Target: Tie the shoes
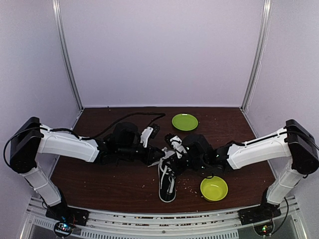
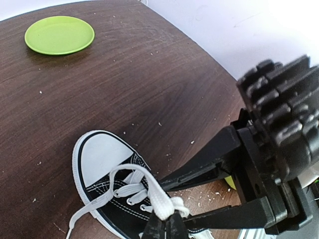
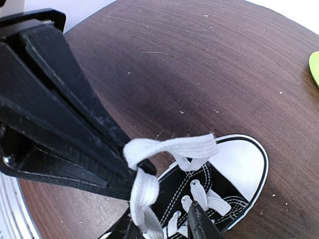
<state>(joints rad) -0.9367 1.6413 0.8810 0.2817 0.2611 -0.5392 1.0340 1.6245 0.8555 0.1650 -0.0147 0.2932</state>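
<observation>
On woodgrain table (image 2: 124, 74), canvas sneaker (image 2: 102, 159), laces (image 2: 151, 188)

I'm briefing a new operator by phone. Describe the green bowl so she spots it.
On the dark wooden table, look at the near edge on the robot's right side. The green bowl sits there, right of the black sneaker; it is deep-sided, unlike the flat green plate farther back.

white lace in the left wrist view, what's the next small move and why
Probably close the right gripper fully on the white lace. The left gripper pinches a raised loop of it above the black sneaker, and the right fingers sit either side of that loop, seemingly not yet clamped.
</observation>
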